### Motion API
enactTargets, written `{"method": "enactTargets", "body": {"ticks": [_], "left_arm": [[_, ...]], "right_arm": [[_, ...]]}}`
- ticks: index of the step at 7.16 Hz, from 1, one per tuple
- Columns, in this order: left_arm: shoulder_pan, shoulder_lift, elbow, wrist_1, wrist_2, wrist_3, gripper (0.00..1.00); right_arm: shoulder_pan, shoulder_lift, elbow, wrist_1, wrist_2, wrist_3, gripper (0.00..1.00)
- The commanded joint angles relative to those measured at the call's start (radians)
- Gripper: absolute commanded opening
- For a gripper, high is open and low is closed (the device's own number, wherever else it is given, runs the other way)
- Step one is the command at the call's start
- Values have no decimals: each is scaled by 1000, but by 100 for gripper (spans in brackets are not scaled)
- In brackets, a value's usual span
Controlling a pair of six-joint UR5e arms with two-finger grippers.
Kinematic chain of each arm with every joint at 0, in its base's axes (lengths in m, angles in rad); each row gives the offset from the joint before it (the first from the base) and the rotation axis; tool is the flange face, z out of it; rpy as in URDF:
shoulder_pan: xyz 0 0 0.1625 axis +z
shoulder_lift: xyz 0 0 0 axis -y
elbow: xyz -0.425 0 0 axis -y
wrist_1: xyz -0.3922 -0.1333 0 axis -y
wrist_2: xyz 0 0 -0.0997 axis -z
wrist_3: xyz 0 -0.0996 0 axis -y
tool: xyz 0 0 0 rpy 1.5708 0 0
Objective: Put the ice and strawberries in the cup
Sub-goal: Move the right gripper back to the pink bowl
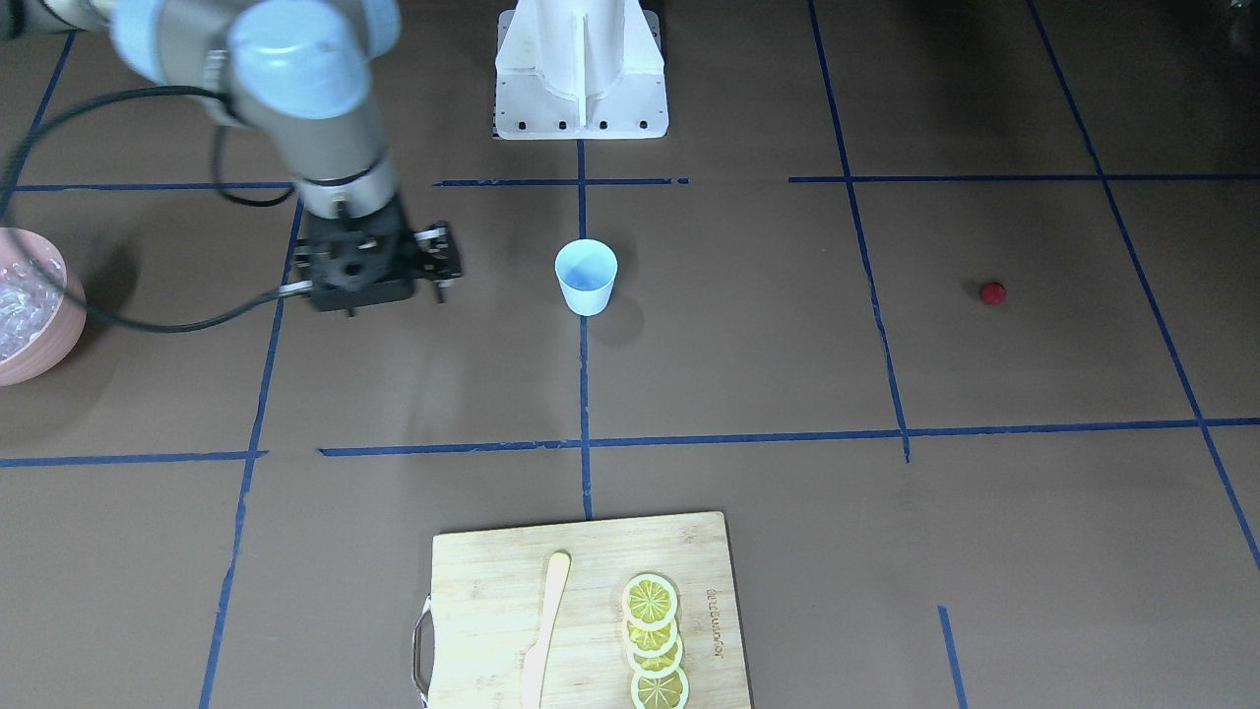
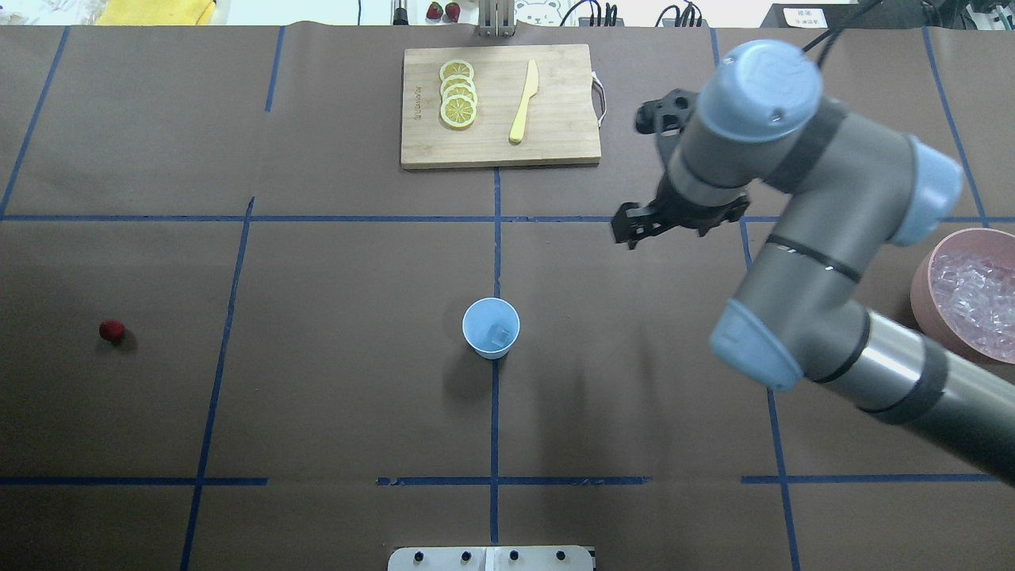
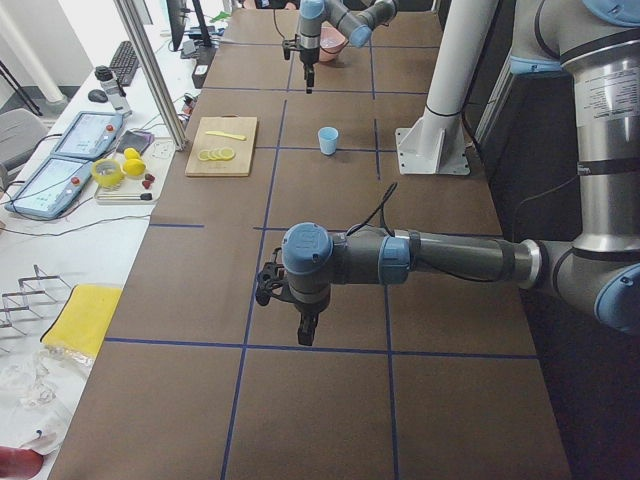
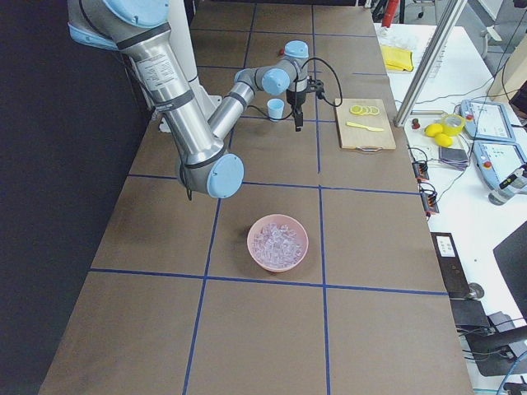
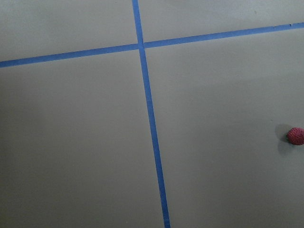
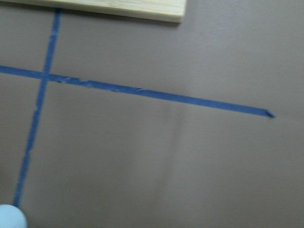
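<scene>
A brown table (image 1: pixel 787 345) gridded with blue tape filled the scene. On its far side from the robot sat a cutting board (image 1: pixel 487 581) with lemon slices (image 1: pixel 652 640) and a wooden knife (image 1: pixel 544 630). At the right was a pink bowl (image 2: pixel 922 277) heaped with ice (image 4: pixel 277 242). The cup (image 1: pixel 589 295) stood upright at centre, mouth up, one cube inside. The strawberry (image 1: pixel 992 292) lay well apart at the left, too round to show a long axis. The right gripper (image 4: pixel 297 123) hung right of the cup and the left gripper (image 3: pixel 306 335) over the table's left end. Both were open and empty.

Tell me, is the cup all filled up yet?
Partly. The cup already seems to hold one ice cube. Nothing is visibly being carried; the right pincer hangs beside the cup. The strawberry lies far from the cup, not yet picked up.
</scene>
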Motion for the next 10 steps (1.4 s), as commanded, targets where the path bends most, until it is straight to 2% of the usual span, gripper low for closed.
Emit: {"method": "enactTargets", "body": {"ticks": [1, 2, 4, 6, 7, 8, 9, 10], "left_arm": [[3, 1, 1, 0, -12, 0, 100], [4, 1, 1, 0, -41, 0, 100], [4, 1, 1, 0, -43, 0, 100], [4, 1, 0, -2, -43, 0, 100], [4, 1, 0, -2, -43, 0, 100], [4, 1, 0, -2, -43, 0, 100], [4, 1, 1, 0, -43, 0, 100], [4, 1, 1, 0, -43, 0, 100]], "right_arm": [[204, -223, 18, 97, 112, -316, 99], [284, -320, 15, 127, 146, -444, 99], [418, -429, 9, 133, 238, -686, 99], [473, -508, 8, 136, 244, -842, 99], [475, -551, 5, 176, 249, -850, 99], [475, -592, -45, 293, 250, -845, 99], [473, -594, -96, 381, 249, -816, 99], [467, -594, -98, 404, 250, -754, 99]]}}
